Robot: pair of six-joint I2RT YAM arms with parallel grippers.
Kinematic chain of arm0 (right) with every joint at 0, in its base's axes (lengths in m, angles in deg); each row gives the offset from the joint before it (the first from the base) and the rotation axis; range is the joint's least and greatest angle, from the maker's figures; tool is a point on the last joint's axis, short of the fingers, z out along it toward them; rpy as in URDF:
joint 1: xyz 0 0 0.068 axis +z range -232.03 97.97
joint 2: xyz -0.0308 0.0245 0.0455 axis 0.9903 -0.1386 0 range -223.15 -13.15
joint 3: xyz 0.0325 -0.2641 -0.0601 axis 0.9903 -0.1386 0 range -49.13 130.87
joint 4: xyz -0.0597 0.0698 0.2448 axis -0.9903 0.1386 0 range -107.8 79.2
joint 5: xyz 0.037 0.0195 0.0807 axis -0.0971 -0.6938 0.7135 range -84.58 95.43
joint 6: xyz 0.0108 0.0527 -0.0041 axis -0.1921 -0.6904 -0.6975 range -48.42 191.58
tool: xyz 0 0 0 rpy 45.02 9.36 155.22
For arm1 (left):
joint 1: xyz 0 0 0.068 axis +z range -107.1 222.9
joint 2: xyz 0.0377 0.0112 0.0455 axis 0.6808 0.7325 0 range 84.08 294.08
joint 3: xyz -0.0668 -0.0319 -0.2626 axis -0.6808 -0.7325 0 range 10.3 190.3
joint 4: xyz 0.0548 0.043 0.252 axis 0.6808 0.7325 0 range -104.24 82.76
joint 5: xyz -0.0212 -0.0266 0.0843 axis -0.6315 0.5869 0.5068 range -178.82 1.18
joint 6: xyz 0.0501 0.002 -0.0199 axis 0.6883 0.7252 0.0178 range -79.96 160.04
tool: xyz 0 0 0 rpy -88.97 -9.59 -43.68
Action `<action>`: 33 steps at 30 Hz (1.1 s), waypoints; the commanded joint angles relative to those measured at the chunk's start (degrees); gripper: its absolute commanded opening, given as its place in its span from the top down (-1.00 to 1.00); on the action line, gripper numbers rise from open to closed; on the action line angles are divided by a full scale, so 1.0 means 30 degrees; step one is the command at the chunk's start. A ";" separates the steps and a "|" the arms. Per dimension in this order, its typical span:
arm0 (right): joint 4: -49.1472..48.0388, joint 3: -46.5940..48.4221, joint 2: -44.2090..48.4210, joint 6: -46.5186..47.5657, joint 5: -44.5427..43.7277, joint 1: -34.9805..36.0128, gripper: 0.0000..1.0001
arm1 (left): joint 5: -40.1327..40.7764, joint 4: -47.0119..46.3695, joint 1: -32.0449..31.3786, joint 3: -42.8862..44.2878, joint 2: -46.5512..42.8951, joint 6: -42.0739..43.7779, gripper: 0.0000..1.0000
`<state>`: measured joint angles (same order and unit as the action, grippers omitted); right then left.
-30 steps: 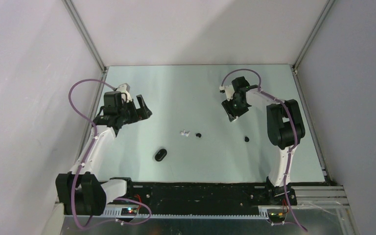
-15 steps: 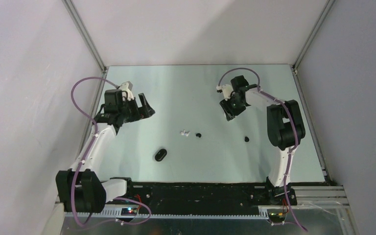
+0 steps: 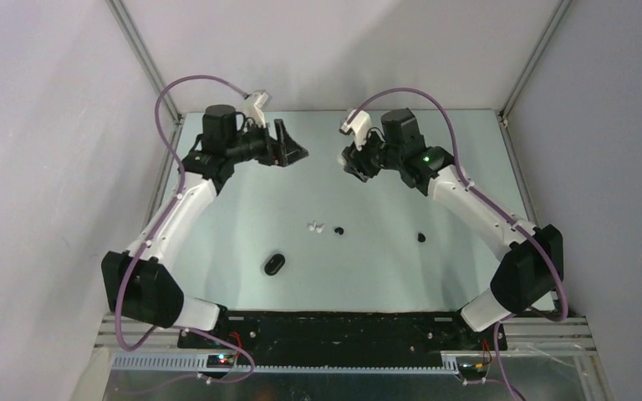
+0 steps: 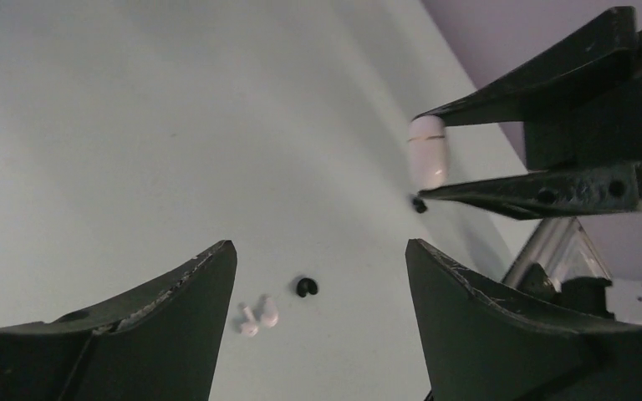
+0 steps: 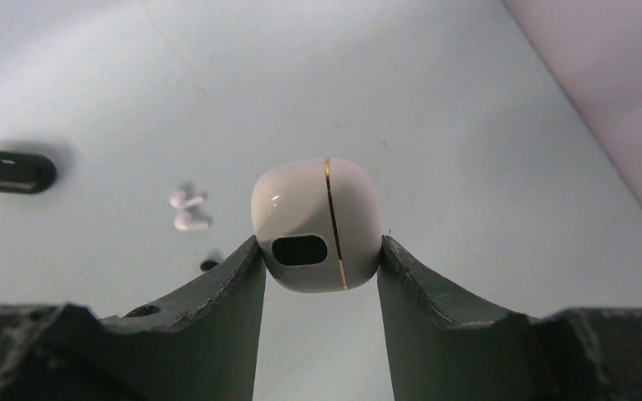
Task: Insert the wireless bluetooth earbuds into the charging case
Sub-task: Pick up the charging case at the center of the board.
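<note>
Right wrist view: the right gripper pinches the one white case. The left gripper hangs spread. Right of the one black case lie two white earbuds together, then two black earbuds, apart.

Overhead, the two white earbuds show only as specks, their shapes indistinct.

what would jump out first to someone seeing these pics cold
The white charging case pinched in the right gripper, held in the air over the far part of the table, draws the eye first. The left gripper faces it, open and empty. On the table below lie two white earbuds side by side, a black earbud just right of them, a second black earbud farther right, and a black case nearer the arms.
</note>
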<state>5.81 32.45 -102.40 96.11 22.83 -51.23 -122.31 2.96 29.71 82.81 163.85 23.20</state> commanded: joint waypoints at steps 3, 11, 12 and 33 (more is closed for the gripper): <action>-0.3437 -0.0317 0.0884 0.0073 -0.0256 0.1285 0.18 | -0.4232 -0.0765 -0.0821 0.2167 0.1159 0.1070 -0.54; -0.4701 -0.0578 0.1160 0.0666 -0.0432 0.2232 0.18 | -0.5627 -0.0785 -0.1396 0.2684 0.1679 0.1535 -0.21; -0.4941 -0.0611 0.1173 0.0668 -0.0466 0.2334 0.18 | -0.5711 -0.0802 -0.1417 0.2690 0.1695 0.1518 -0.20; -0.6676 -0.1207 0.1389 0.1758 -0.0792 0.3403 0.18 | -0.6169 -0.0784 -0.1728 0.3343 0.2742 0.1506 0.46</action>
<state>-10.30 28.91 -100.89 100.14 20.50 -41.63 -139.21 2.28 24.88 89.93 171.47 26.24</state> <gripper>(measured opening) 0.519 0.350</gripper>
